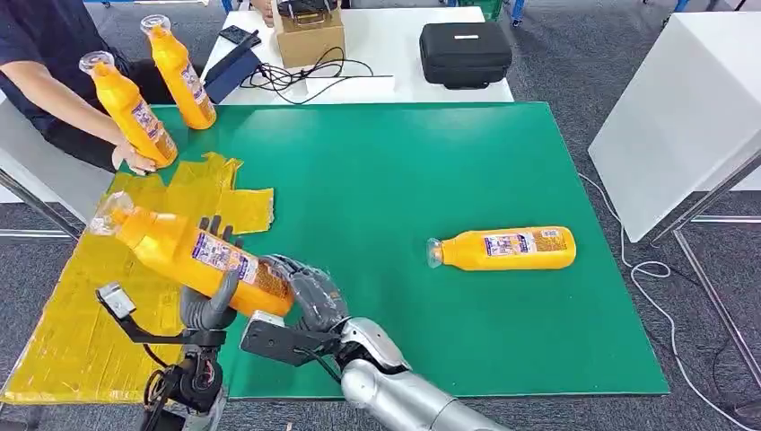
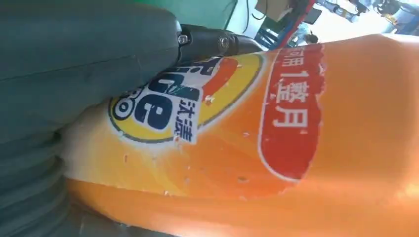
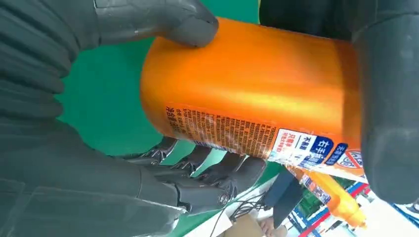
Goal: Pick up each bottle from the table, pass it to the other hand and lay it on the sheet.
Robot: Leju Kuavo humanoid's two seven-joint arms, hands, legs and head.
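Held bottle: an orange bottle (image 1: 193,256) hangs tilted above the near left of the table, cap end out over the yellow sheet (image 1: 81,314), base toward the green mat (image 1: 404,180).
Left hand: the left hand (image 1: 208,301) cradles the bottle's middle from below, fingers open and upright behind it.
Right hand: the right hand (image 1: 305,292) cups the base end, thumb and fingers on the body in the right wrist view; both hands are on it at once, so this looks like mid-handover.
Waiting: a second bottle (image 1: 502,249) lies on its side on the mat, right of centre, untouched.
Person: at the far left a person's hand (image 1: 135,159) steadies one of two upright bottles (image 1: 153,85) by the sheet's far edge.
Progress: no bottle lies on the sheet; the handover, the laying down and the mat bottle remain.
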